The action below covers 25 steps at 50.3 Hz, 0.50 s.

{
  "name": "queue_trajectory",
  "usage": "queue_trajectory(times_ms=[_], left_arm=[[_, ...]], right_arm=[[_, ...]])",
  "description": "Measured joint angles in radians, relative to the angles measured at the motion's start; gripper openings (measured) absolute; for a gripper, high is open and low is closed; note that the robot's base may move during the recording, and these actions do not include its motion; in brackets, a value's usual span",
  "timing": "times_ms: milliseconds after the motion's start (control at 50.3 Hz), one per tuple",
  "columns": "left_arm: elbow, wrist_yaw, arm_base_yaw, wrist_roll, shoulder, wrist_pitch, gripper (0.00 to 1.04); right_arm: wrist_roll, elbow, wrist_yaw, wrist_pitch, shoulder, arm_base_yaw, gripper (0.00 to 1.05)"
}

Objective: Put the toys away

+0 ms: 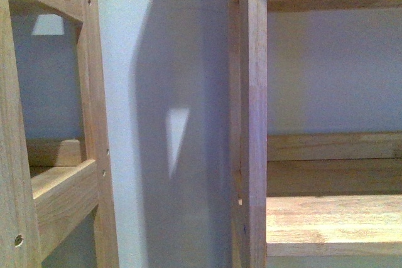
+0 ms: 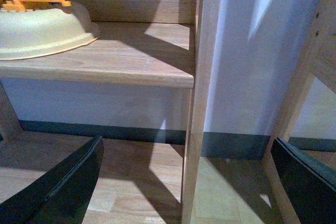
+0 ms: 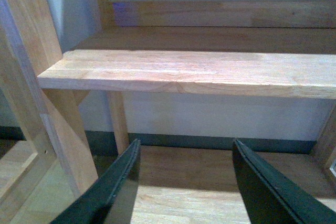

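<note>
Neither spread, empty hand, left hand (image 2: 184,182) or right hand (image 3: 184,182), faces an orange-yellow plush toy; we see only pale wooden shelves (image 3: 199,72) at twelve o'clock.

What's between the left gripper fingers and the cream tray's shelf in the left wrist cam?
Nothing. Left wrist view: the stretch from the left gripper up to the shelf with the cream tray is bare wooden floor and wall.

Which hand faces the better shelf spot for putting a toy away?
Probably right: the open right hand faces a bare shelf board. The open left hand faces an upright post, and a cream tray takes part of its shelf. Neither holds a toy.
</note>
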Motion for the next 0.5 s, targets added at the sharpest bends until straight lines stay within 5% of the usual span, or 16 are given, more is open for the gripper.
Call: queue_trajectory(times_ms=[239,497], left_arm=[[0.0,0.0,0.0,0.0,0.0,0.0,0.99],[0.0,0.0,0.0,0.0,0.0,0.0,0.99]], right_arm=[[0.0,0.0,0.0,0.0,0.0,0.0,1.04],[-0.001,0.0,0.0,0.0,0.0,0.0,1.04]])
